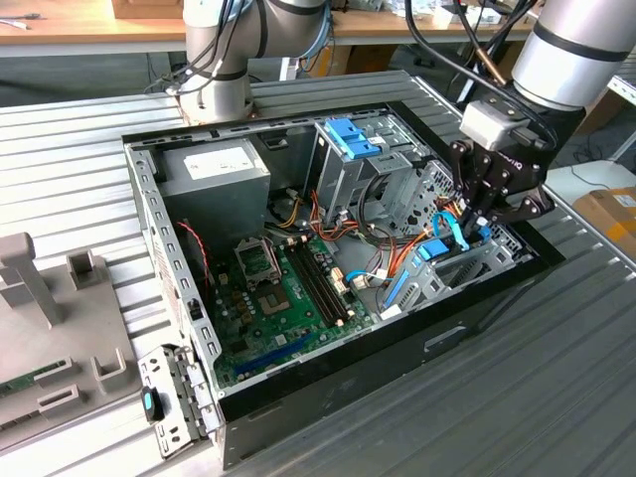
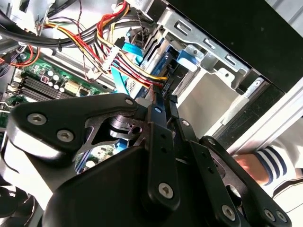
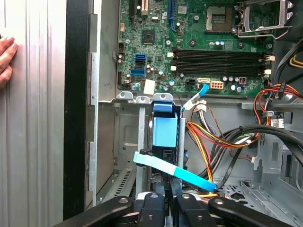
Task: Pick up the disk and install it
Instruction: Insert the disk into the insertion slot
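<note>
One disk (image 3: 165, 131), standing on edge in the metal drive bay (image 3: 127, 142) at the case's front corner. In the exterior view that is right of centre, mid-height. Its blue frame faces the first wrist view, and the bay's plates run close along both sides.

The gripper (image 3: 169, 198) sits right on it. The jaws are drawn in narrow, and in the first wrist view they look pinched on the disk's near edge. In the exterior view the gripper (image 1: 467, 234) reaches down into that same corner.

A flat light-blue cable (image 3: 175, 171) lies slantwise across the disk's end, just in front of the jaws. A bundle of orange, yellow and red wires (image 3: 208, 142) runs just beside the bay. The motherboard (image 1: 288, 288) fills the case floor toward the exterior view's left, and the black case (image 1: 397, 348) rests on the ribbed table (image 1: 556, 397). A person's hand (image 3: 5, 59) rests on the table just outside the case wall.

My read: this is the seating step, with the disk part way in.
- Keep the disk square to the bay plates and push straight along them without twisting, or the blue frame may bind.
- Watch the flat cable, which could get trapped under the disk's end.
- The wire bundle could snag a jaw.
- Go slowly, since the hand is close.
- How deep the disk sits is hidden by the bay.
</note>
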`<act>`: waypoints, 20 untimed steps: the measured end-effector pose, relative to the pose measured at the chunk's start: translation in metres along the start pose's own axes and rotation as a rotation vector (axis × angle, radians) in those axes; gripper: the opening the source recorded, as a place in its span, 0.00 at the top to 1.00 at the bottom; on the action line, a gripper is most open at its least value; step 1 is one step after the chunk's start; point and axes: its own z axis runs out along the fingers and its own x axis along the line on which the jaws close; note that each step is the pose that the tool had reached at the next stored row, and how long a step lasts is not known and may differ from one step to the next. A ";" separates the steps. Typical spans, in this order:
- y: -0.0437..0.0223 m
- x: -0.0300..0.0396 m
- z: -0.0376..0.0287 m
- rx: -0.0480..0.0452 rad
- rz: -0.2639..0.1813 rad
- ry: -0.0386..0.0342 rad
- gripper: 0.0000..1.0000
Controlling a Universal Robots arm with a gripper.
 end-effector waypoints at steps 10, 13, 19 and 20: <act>-0.0007 -0.0031 0.0021 -0.0012 0.018 0.0092 0.84; -0.0007 -0.0032 0.0025 -0.0011 0.018 0.0089 0.84; -0.0007 -0.0034 0.0049 -0.0012 0.018 0.0094 0.84; -0.0007 -0.0033 0.0049 -0.0012 0.018 0.0095 0.84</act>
